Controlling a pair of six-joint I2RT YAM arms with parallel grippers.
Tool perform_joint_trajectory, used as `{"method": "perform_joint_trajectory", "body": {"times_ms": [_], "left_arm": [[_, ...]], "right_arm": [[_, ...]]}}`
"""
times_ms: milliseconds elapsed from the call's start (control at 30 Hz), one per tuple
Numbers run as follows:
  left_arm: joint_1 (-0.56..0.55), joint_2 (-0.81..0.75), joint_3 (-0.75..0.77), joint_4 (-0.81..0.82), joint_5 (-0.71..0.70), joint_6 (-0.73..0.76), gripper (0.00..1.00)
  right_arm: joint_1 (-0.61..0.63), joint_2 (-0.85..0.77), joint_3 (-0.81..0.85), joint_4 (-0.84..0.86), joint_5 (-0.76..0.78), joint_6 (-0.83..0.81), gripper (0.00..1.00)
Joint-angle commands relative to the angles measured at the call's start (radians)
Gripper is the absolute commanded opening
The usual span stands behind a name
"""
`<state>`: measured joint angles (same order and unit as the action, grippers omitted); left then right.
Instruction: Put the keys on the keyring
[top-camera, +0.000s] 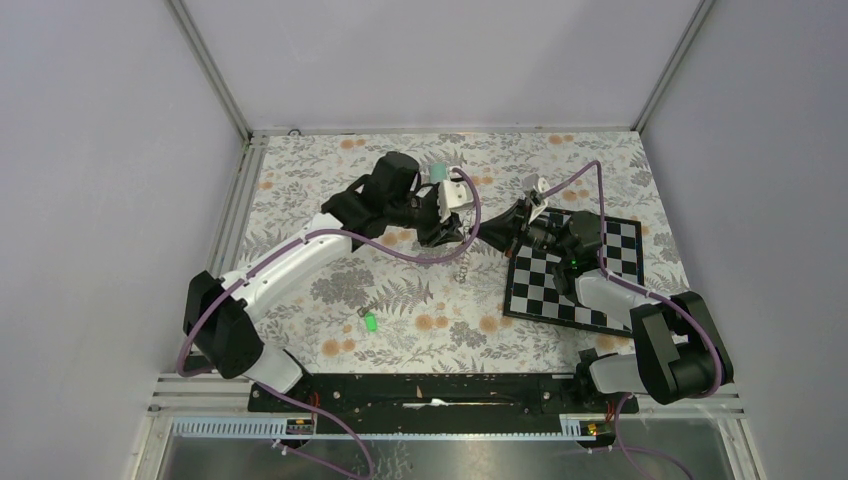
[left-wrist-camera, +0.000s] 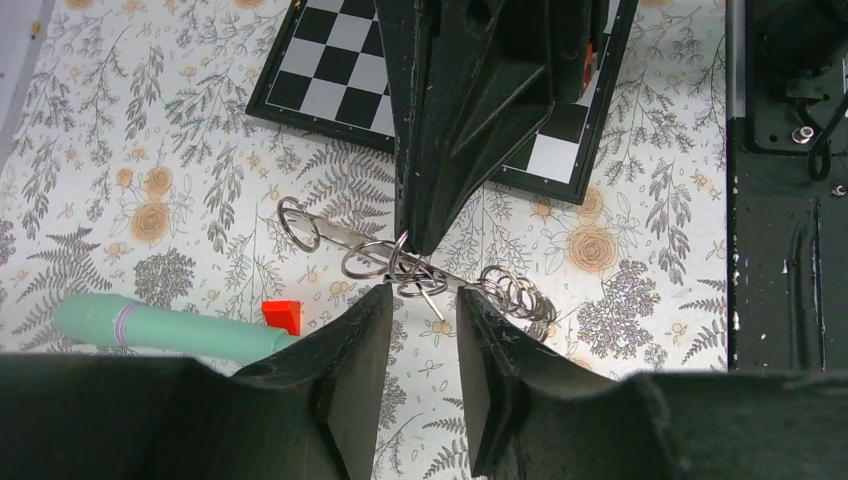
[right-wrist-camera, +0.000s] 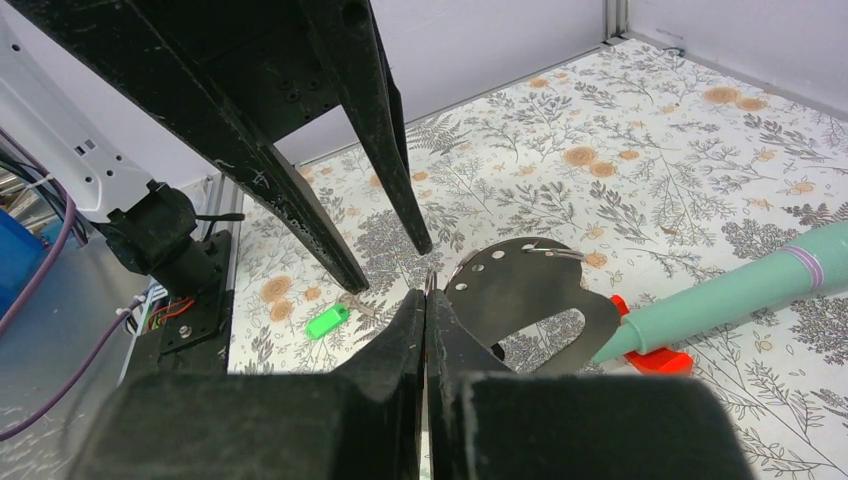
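Steel rings that look light, stiff and slippery: the right gripper (right-wrist-camera: 427, 296) pinches the keyring (left-wrist-camera: 400, 265) at its rim, the left gripper (left-wrist-camera: 422, 305) narrowly parted just beside. The green-headed key (top-camera: 369, 322) lies well apart on the bench (top-camera: 300, 190); its plastic head probably grips best.

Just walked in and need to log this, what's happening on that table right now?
Both arms meet mid-table over the keyring. The right gripper is shut and seems to pinch it at one end, while the left gripper stands open right beside it, holding nothing. The green-headed key lies alone on the floral table, nearer the arm bases, not yet on the ring.
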<state>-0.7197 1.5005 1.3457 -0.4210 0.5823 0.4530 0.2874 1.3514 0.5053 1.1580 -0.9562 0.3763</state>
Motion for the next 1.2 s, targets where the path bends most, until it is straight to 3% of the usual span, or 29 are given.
{"method": "perform_joint_trajectory", "body": {"times_ms": [0, 500, 833, 1167], "left_arm": [[0.003, 0.008, -0.003, 0.027, 0.058, 0.070, 0.36], [0.026, 0.039, -0.049, -0.013, 0.187, 0.277, 0.33], [0.026, 0.099, -0.025, 0.012, 0.204, 0.291, 0.39], [0.045, 0.059, -0.066, 0.079, 0.165, 0.269, 0.41]], "right_arm": [[-0.007, -0.018, 0.011, 0.071, -0.029, 0.006, 0.00], [-0.007, -0.017, 0.021, 0.059, -0.064, 0.007, 0.00], [-0.007, -0.016, 0.023, 0.051, -0.070, 0.002, 0.00], [-0.007, -0.011, 0.025, 0.041, -0.079, -0.006, 0.00]]}}
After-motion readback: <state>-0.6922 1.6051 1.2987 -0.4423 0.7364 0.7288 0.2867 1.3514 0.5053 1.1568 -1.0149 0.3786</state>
